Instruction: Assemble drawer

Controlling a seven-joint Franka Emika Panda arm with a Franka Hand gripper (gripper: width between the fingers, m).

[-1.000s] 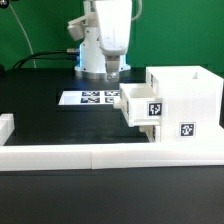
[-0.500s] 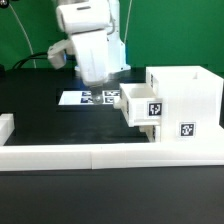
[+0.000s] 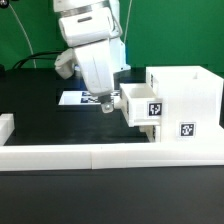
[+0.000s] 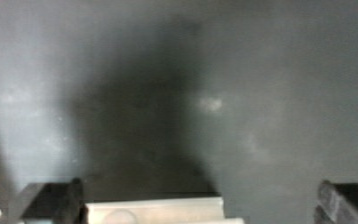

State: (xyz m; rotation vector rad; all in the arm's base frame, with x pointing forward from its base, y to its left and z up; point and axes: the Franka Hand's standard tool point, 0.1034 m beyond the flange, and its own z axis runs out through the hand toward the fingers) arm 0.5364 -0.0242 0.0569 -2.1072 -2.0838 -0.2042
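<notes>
The white box housing stands at the exterior view's right, tags on its front. An upper tray sticks partway out of it toward the exterior view's left, and a lower tray shows just beneath. My gripper hangs low just left of the upper tray's end. In the wrist view the gripper is open, its dark fingers far apart over the black table. A white piece's edge lies between them, nearer one finger, and nothing is held.
The marker board lies on the black table behind the gripper, partly hidden by the arm. A low white border wall runs along the front, with a short white block at the exterior view's left.
The arm swung to the exterior view's left and lower, then moved right, bringing the gripper down beside the upper tray's end. The housing and trays have not moved.
</notes>
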